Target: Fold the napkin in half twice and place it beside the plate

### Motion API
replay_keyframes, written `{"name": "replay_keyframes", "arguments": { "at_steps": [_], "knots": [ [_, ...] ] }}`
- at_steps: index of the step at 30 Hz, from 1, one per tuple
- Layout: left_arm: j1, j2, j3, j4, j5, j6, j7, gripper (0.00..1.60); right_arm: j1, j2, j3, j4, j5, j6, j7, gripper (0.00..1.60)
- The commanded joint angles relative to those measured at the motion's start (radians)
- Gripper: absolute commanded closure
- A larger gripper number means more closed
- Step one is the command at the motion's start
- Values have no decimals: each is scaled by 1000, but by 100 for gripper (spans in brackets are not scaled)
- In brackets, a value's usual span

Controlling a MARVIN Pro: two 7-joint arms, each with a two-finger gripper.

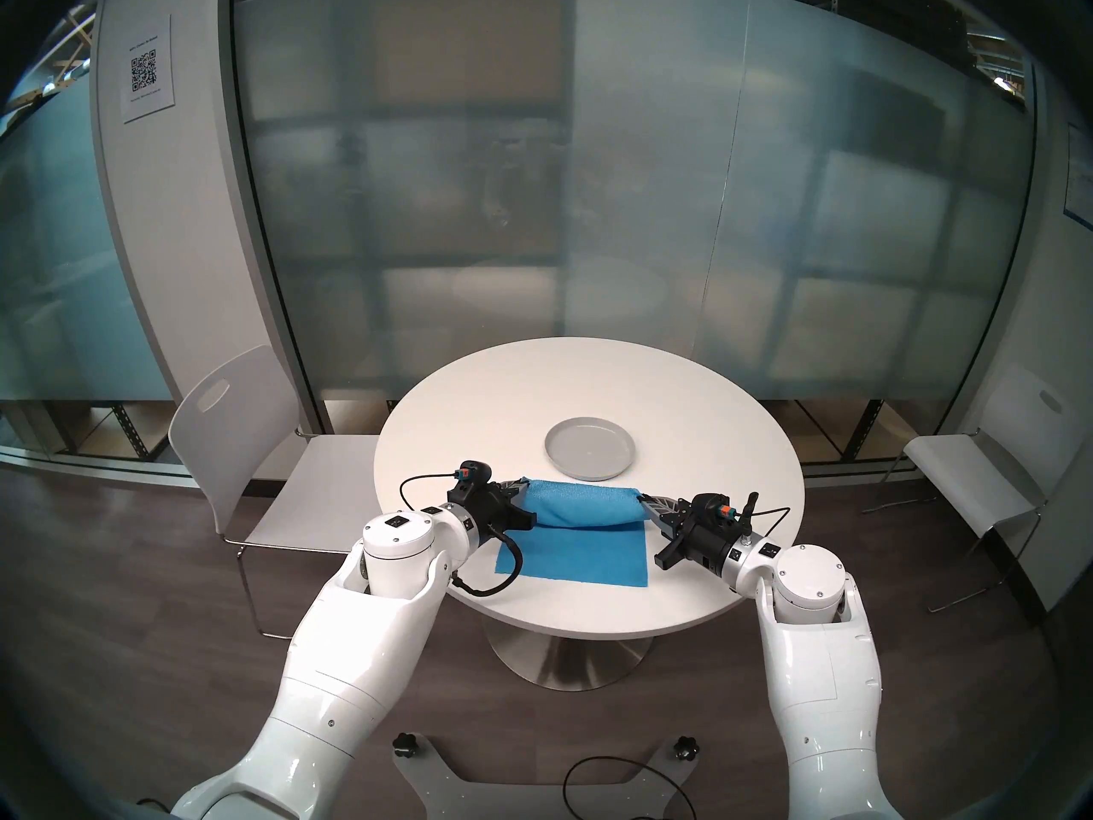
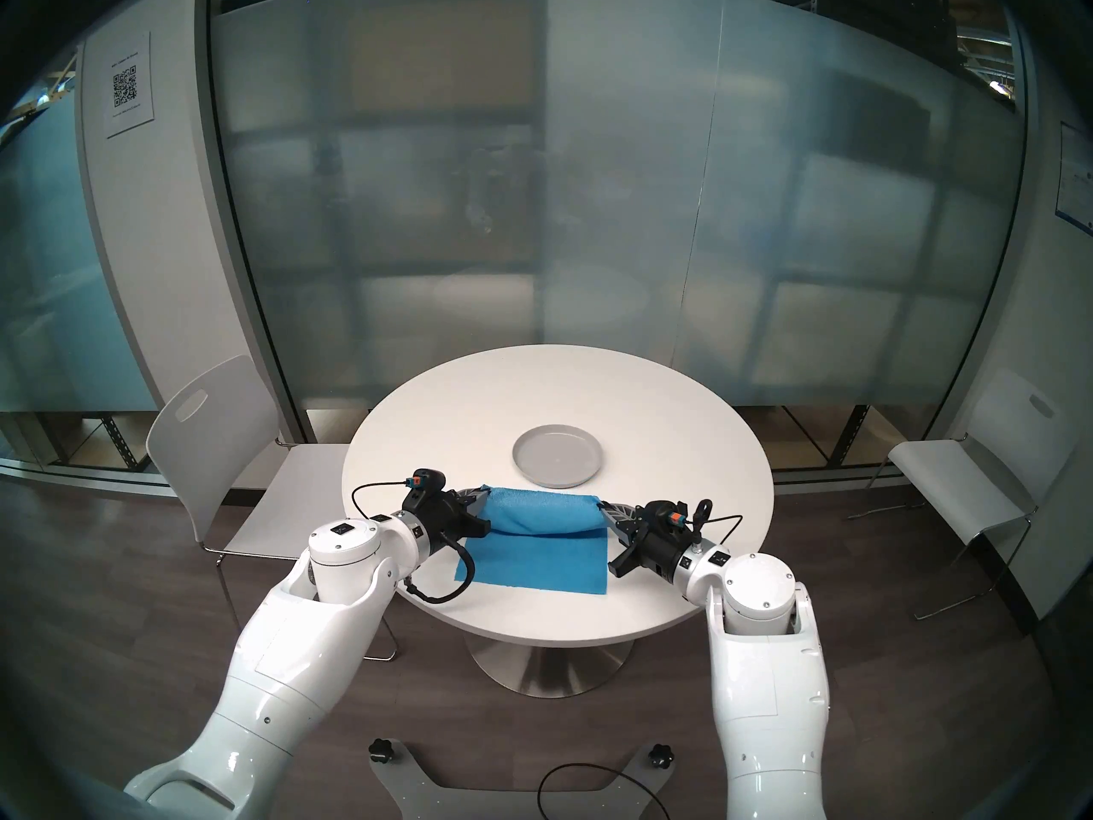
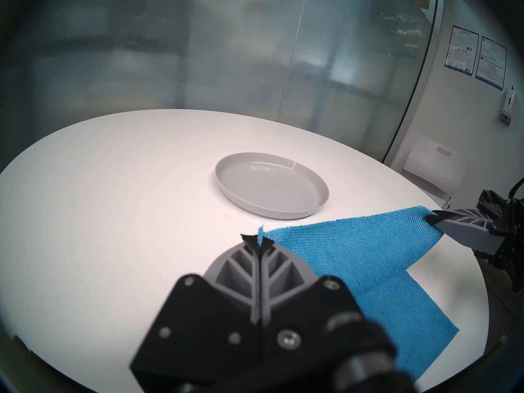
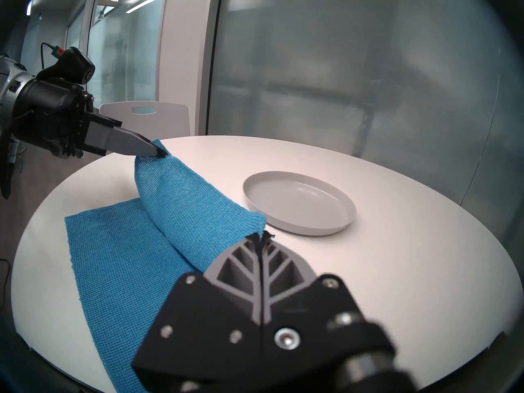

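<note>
First fold: the napkin [image 1: 582,505] hangs limp between the left gripper [image 3: 259,239] and the right gripper [image 4: 262,236], each clamped on a far corner.
Light, soft cloth; you hold it by corners, near half flat toward the table [image 1: 739,446] front edge.

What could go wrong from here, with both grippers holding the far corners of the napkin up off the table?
The left gripper and right gripper pinch only the napkin's corner tips, so one could slip out. The lifted edge sags between them and may land crooked. The plate sits just beyond and could be nudged.
</note>
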Motion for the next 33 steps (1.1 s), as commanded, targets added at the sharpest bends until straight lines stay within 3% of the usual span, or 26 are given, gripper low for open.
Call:
{"name": "replay_keyframes", "arguments": {
  "at_steps": [1,13,33],
  "knots": [
    [15,6,-3,-45,-6,7,-8,160,7,-10,-4,-23,4,-2,-3,160],
    [74,25,-19,-102,-21,37,-17,160,-9,-10,-7,-33,-5,13,4,160],
    [100,26,-33,-115,-26,44,-20,160,-57,-12,3,-70,-5,28,20,160]
  ]
}}
